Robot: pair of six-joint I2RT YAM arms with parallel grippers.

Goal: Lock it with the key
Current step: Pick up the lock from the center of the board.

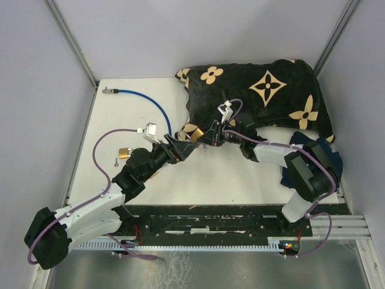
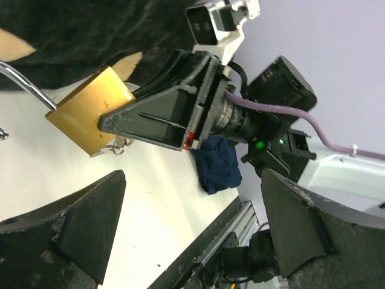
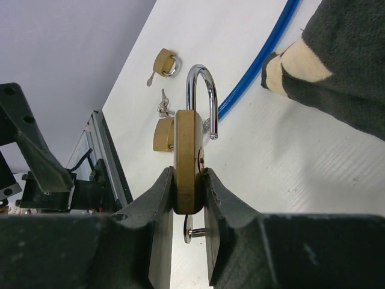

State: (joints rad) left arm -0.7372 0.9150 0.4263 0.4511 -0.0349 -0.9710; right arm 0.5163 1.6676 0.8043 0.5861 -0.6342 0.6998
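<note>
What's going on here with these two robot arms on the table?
The right gripper is clamped on the flat sides of a brass padlock, whose shackle stands open. The left gripper faces it from close by, jaws wide and empty. The padlock is not yet locked.

The padlock [image 3: 187, 159] is showing a smooth, dull-gold brass body and a mirror-bright metal shackle [image 3: 201, 78], the fingers [image 3: 150, 223] of the right end effector [image 3: 188, 183] are looking like matt, grainy black plastic, the cloth [image 1: 258, 90] is looking soft and fuzzy, and the white surface [image 1: 228, 180] is appearing smooth and matt.
</note>
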